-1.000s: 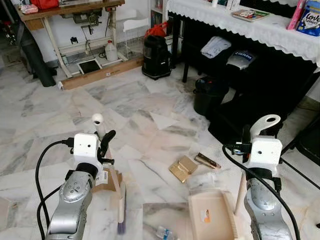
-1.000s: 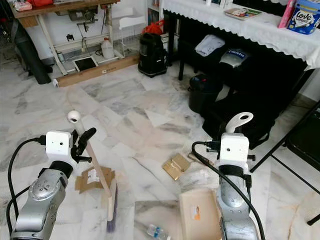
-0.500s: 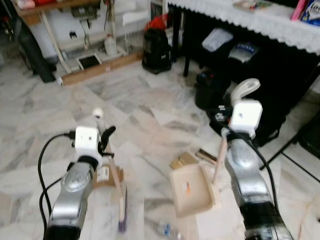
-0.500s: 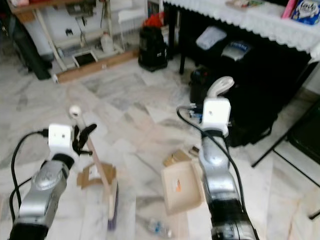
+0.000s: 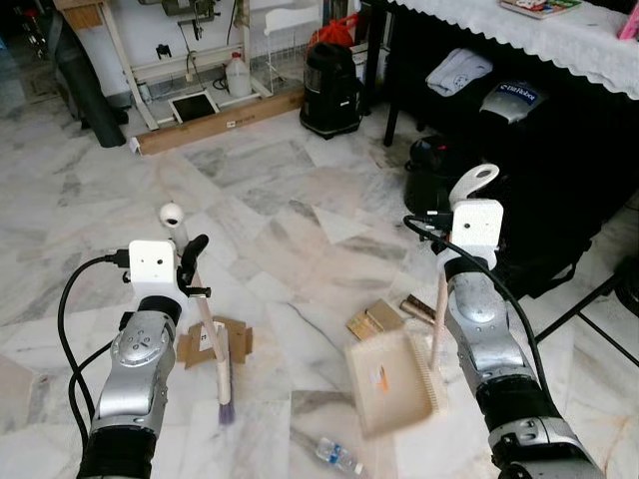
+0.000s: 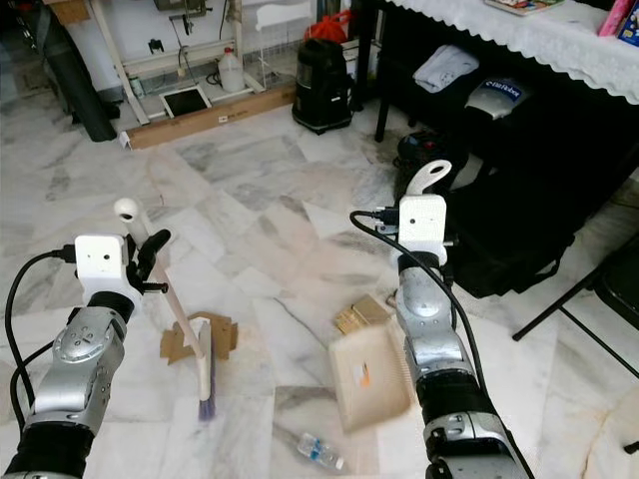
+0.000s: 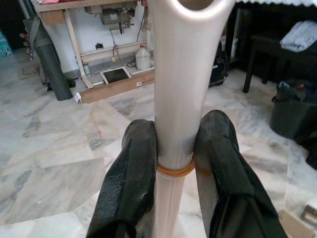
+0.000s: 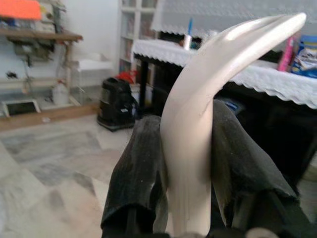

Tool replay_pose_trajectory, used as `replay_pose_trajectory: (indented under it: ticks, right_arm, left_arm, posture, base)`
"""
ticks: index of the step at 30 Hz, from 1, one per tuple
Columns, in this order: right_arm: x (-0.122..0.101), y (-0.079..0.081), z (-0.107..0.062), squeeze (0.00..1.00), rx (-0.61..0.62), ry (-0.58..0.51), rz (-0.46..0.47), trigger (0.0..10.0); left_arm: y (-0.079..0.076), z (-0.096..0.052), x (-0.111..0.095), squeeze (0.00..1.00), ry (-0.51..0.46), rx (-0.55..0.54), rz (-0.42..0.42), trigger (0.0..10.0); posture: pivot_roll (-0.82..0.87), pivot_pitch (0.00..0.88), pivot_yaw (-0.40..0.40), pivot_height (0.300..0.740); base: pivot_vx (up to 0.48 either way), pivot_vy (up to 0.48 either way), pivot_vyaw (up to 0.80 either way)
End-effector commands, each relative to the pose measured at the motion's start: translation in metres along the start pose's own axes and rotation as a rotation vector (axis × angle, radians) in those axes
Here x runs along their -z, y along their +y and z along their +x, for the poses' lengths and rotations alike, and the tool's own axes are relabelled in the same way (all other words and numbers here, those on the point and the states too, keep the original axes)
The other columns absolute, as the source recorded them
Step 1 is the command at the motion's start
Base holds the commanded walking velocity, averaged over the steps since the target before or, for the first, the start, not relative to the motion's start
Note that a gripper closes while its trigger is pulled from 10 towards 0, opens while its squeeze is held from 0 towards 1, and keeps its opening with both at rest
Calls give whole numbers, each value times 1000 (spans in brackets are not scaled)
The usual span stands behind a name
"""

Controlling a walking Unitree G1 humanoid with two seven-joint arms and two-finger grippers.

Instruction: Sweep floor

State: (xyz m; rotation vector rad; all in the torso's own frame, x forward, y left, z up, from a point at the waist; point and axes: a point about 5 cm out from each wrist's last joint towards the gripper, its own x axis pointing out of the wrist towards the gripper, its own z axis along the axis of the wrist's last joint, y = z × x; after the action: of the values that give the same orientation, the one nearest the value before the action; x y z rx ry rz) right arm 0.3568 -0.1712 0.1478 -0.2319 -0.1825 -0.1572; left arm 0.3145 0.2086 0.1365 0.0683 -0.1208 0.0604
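Both silver arms reach forward and down over the marble floor (image 5: 300, 200). The left tool (image 7: 173, 163) is clamped on the pale handle of the broom (image 5: 212, 344), high up near its rounded end; the broom slants down from there so that its purple bristles touch the floor just beside a flattened piece of cardboard (image 5: 240, 339). The right tool (image 8: 185, 163) grips the curved handle of the dustpan (image 5: 391, 379), whose stem drops almost straight down along the forearm; the beige pan hangs tilted, its open mouth turned toward the broom, and whether it touches the floor cannot be told.

The left wrist view shows the two black fingers (image 7: 130, 178) pressed against either side of the broom handle at a brown ring on the shaft. The right wrist view shows the fingers (image 8: 141, 173) closed around the base of the dustpan's hooked grip.

On the floor between the arms lie a small brown box (image 5: 374, 319) and a dark tube (image 5: 417, 307), both just beyond the dustpan. A plastic bottle (image 5: 334, 454) lies nearer the robot. Farther off stand a black vacuum cleaner (image 5: 331, 90), a small black bin (image 5: 431, 170) by a dark cloth-covered table (image 5: 559, 130), and a long wooden plank (image 5: 215, 122).
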Motion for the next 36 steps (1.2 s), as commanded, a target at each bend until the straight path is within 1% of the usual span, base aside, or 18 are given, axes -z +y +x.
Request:
replay_pose_trajectory:
  ticks: [1,2,4,7,9,11,12,13,14,16,19,22,26,27,30,32,33,36]
  right_arm:
    - [-12,-5,7,0,25,-55,-31,10000]
    - [-11,-6,8,0,29,-50,-42,10000]
    - [-11,-5,9,0,19,-45,-26,10000]
    - [-19,-5,15,0,9,-60,0,10000]
    - [-20,-4,16,0,7,-59,-5,10000]
    - [-25,0,21,0,-9,-63,52,10000]
    - [-26,0,22,0,-7,-62,64,10000]
    - [-27,1,22,0,-6,-63,71,10000]
    - [-31,6,27,0,-36,-68,75,10000]
    - [-35,10,30,0,-58,-74,78,10000]
    - [-32,12,30,0,-67,-62,71,10000]
    - [-23,9,27,0,-56,-36,42,10000]
    - [-21,7,26,0,-55,-39,24,10000]
    - [-23,6,28,0,-47,-43,29,10000]
    - [-20,5,28,0,-45,-33,11,10000]
    - [-17,5,27,0,-38,-23,23,10000]
    - [-16,3,26,0,-28,-19,46,10000]
    - [-17,1,26,0,-23,-24,55,10000]
  left_arm:
    - [2,0,-4,0,-37,-23,-22,10000]
    - [2,-1,-3,0,-38,-26,-25,10000]
    - [2,-3,-2,0,-39,-26,-23,10000]
    - [2,-6,-4,0,-45,-23,-28,10000]
    - [2,-6,-5,0,-48,-21,-28,10000]
    - [3,-5,-10,0,-64,-20,-28,10000]
    - [3,-5,-11,0,-67,-20,-28,10000]
    - [3,-5,-11,0,-69,-21,-28,10000]
    - [4,-5,-13,0,-74,-22,-28,10000]
    - [4,-5,-14,0,-78,-20,-28,10000]
    - [2,-6,-15,0,-80,-13,-30,10000]
    - [2,-10,-17,0,-85,-19,-32,10000]
    - [5,-13,-20,0,-90,-34,-34,10000]
    - [5,-17,-19,0,-84,-35,-37,10000]
    - [1,-20,-15,0,-67,-21,-42,10000]
    - [2,-21,-14,0,-63,-22,-44,10000]
    - [3,-22,-14,0,-62,-26,-46,10000]
    - [4,-20,-14,0,-57,-29,-47,10000]
  posture:
    - [-78,127,-46,740]
    - [-76,128,-46,740]
    - [-73,133,-45,740]
    - [-61,135,-48,740]
    - [-60,135,-49,740]
    - [-50,134,-52,740]
    - [-50,134,-52,740]
    - [-48,129,-51,740]
    - [-53,130,-49,740]
    - [-54,135,-48,740]
    - [-38,141,-52,740]
    - [-17,168,-61,740]
    - [-16,190,-62,740]
    - [-21,213,-59,740]
    - [-34,223,-58,740]
    - [-40,224,-57,740]
    - [-51,224,-59,740]
    - [-55,230,-59,740]
  base:
    - [0,0,0]
    - [0,0,0]
    - [0,0,0]
    - [0,0,0]
    - [0,0,0]
    - [0,0,0]
    - [0,0,0]
    - [0,0,0]
    - [0,0,0]
    - [0,0,0]
    - [0,0,0]
    - [0,0,0]
    - [0,0,0]
    - [0,0,0]
    - [0,0,0]
    - [0,0,0]
    - [0,0,0]
    - [0,0,0]
